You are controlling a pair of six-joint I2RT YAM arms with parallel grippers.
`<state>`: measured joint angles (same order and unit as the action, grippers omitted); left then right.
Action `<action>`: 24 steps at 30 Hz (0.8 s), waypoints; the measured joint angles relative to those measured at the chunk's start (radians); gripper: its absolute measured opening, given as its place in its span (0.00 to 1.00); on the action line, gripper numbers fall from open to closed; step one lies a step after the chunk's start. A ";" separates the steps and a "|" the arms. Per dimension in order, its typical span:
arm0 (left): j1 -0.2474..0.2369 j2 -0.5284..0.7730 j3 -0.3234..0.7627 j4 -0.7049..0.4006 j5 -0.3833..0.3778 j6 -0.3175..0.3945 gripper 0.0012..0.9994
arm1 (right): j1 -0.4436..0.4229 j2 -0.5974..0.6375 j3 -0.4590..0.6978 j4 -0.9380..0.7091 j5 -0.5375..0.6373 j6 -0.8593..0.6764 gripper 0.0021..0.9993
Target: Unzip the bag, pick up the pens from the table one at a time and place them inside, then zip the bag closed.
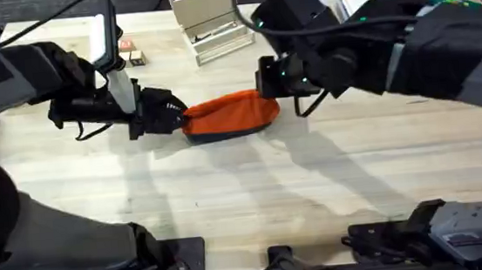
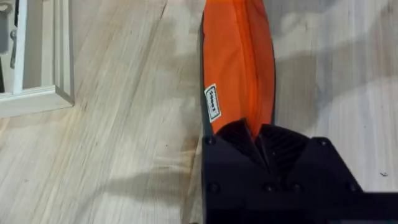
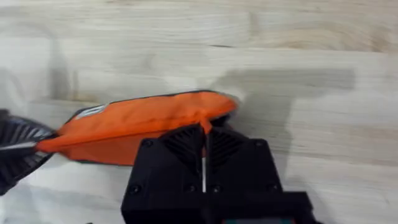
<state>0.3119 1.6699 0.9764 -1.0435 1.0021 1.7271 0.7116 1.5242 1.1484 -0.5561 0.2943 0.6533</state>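
Both hands pinch the bag (image 1: 232, 114), hiding its ends.

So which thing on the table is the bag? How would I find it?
Look at the middle of the light wood table, between the two black grippers. The bag is the long orange fabric pouch there, with the left gripper pinching one end and the right gripper at the other. Nothing else nearby is bright orange; the white rack behind it is hard.

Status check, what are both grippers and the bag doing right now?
Left gripper shut on the bag's end. Right gripper shut on the orange pull tab at the opposite end. Bag held up off the table.
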 joint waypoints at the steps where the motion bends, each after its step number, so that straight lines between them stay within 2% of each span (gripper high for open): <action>1: 0.000 0.000 0.000 0.000 0.000 0.000 0.04 | -0.010 0.000 0.000 -0.007 0.000 0.000 0.03; 14: -0.022 0.000 0.000 0.000 0.032 0.000 0.04 | -0.143 0.000 0.000 -0.117 -0.083 0.001 0.03; 24: -0.028 0.000 0.000 -0.003 0.045 0.000 0.04 | -0.194 0.035 0.000 -0.133 -0.116 0.000 0.03</action>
<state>0.2840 1.6703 0.9764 -1.0462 1.0475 1.7271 0.5178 1.5595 1.1488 -0.6888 0.1782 0.6537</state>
